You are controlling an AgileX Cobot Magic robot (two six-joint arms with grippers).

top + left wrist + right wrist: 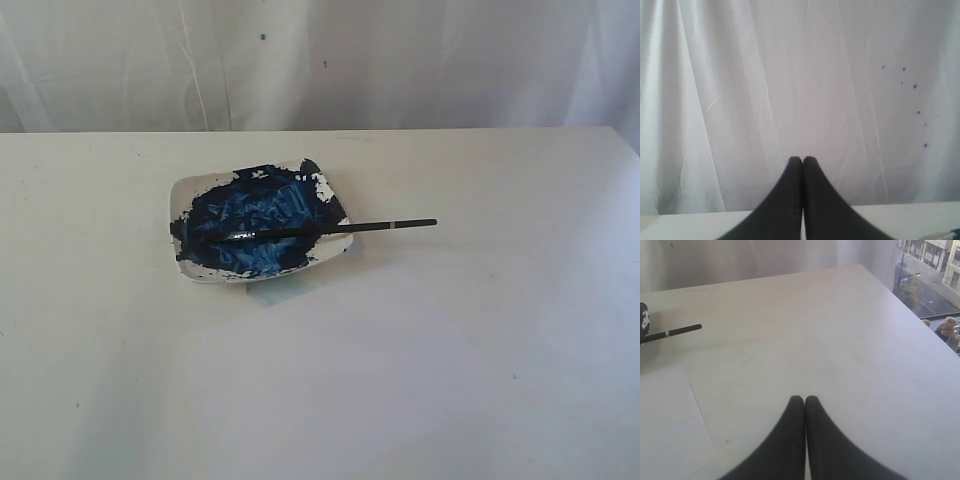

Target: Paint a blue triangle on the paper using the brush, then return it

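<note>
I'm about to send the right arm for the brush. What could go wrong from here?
The brush lies across the paint-filled dish with its thin handle overhanging; a poor pinch could roll it or tip the dish. The right tool is shut and must open first. The paper barely differs from the table, so strokes may stray past its edge.

Open table [470, 360] (dish [181, 197], brush [385, 226] centre-left)

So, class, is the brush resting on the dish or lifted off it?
Resting on it: the brush lies across the dish, tip in the paint, handle overhanging.
</note>
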